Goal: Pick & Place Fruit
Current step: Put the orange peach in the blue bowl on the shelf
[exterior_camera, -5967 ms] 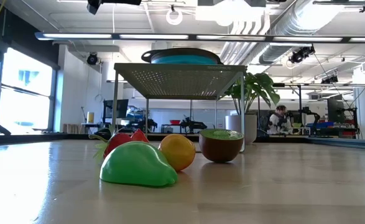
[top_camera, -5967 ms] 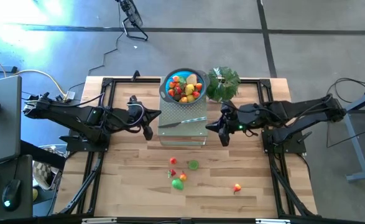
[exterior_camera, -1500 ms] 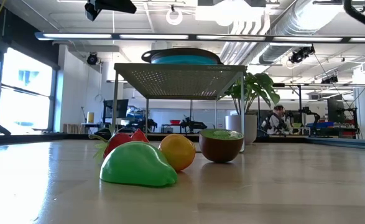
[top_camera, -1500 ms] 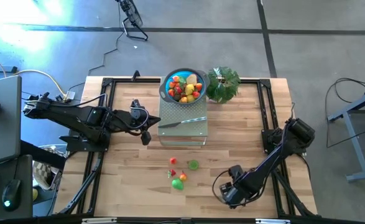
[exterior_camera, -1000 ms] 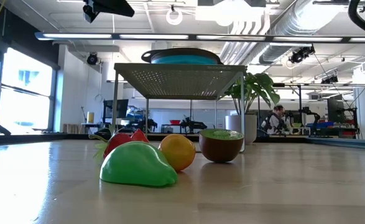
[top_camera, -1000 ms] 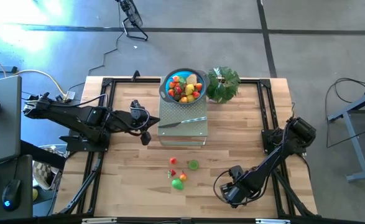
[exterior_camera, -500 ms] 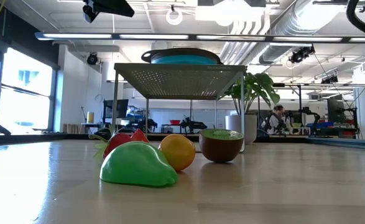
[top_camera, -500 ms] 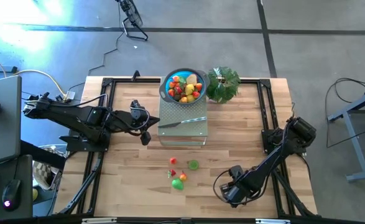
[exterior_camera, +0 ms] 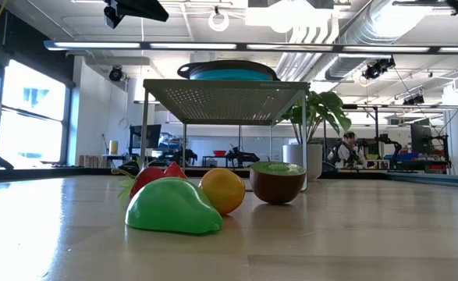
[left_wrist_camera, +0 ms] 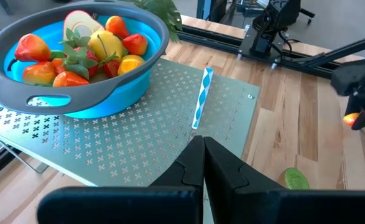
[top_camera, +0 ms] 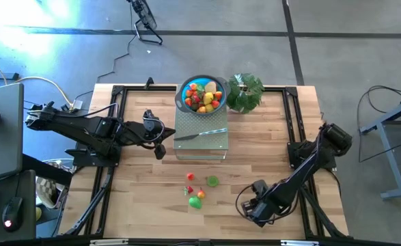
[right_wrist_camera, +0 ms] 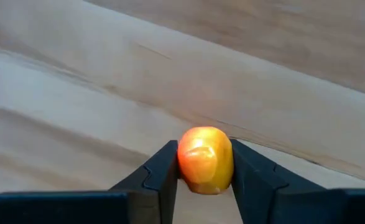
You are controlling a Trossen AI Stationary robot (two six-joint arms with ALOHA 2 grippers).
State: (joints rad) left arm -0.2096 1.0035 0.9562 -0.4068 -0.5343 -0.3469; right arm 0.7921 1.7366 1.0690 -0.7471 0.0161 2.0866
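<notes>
My right claw (right_wrist_camera: pixel 206 163) was clenched on a small orange-red fruit (right_wrist_camera: pixel 205 160), one finger (right_wrist_camera: pixel 160 169) pressed to each flank of it, just off the wood. Half a second before, my right arm lay a shade lower and flatter over the table's near right corner; now its elbow had swung up and outward, and in the high view the right claw (top_camera: pixel 257 206) sat slightly higher than it had. I took that to mean the grasp was made and the lift was starting (the fruit no longer lay loose on the table, as it had six seconds back). My judgement was that the carry to the bowl (top_camera: pixel 184 104) came next.

That bowl, heaped with fruit, stood well away from my right claw, across the table on the metal rack (top_camera: pixel 201 140), with a knife (top_camera: pixel 200 134) lying on the rack in front of it and the plant (top_camera: pixel 245 91) beside it. Five more fruits (top_camera: pixel 199 190) lay grouped between my claw and the rack, nearer to my claw.

My left arm waited stretched level, its left claw (top_camera: pixel 159 149) pinched shut on nothing just beside the rack's edge.
</notes>
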